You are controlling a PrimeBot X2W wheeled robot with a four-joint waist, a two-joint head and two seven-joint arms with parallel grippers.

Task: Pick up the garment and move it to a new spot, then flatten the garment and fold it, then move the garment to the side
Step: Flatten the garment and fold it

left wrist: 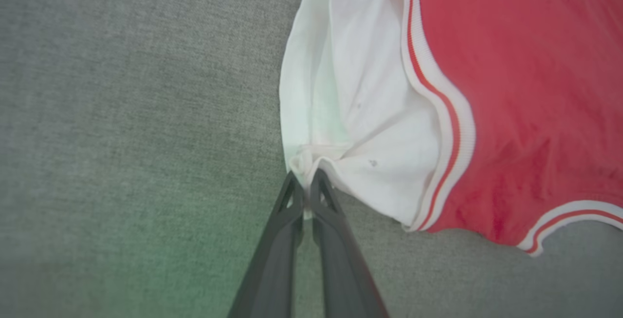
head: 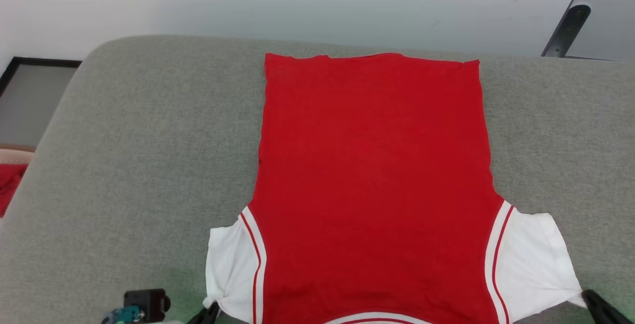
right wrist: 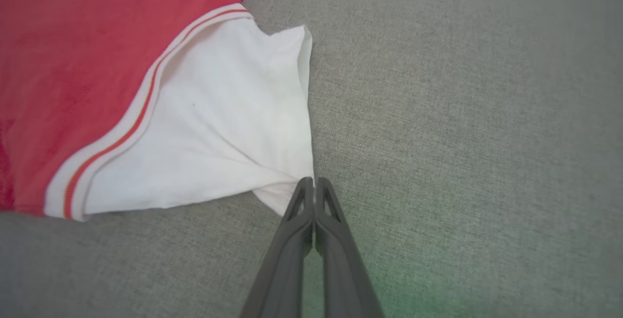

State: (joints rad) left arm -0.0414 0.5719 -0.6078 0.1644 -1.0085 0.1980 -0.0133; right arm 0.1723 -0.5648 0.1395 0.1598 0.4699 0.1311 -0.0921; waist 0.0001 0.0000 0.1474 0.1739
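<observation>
**Setting:** indoor room; whether home or test space cannot be told.

**Evidence:**
- A broad grey woven upholstered surface (head: 124, 165) with a rounded far corner is spread beneath and ahead of the left gripper (left wrist: 305, 181) and the right gripper (right wrist: 314, 186).
- A plain white wall (head: 297, 1) is seen beyond it.
- A dark-framed panel (head: 30, 91) is noted far ahead-left of the left gripper.
- A glass pane (head: 610, 11) with a dark metal fitting (head: 570, 26) is noted far ahead of the right gripper.

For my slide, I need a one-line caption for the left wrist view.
Left gripper shut on the edge of the white sleeve of a red shirt lying on a grey cushion.
</observation>
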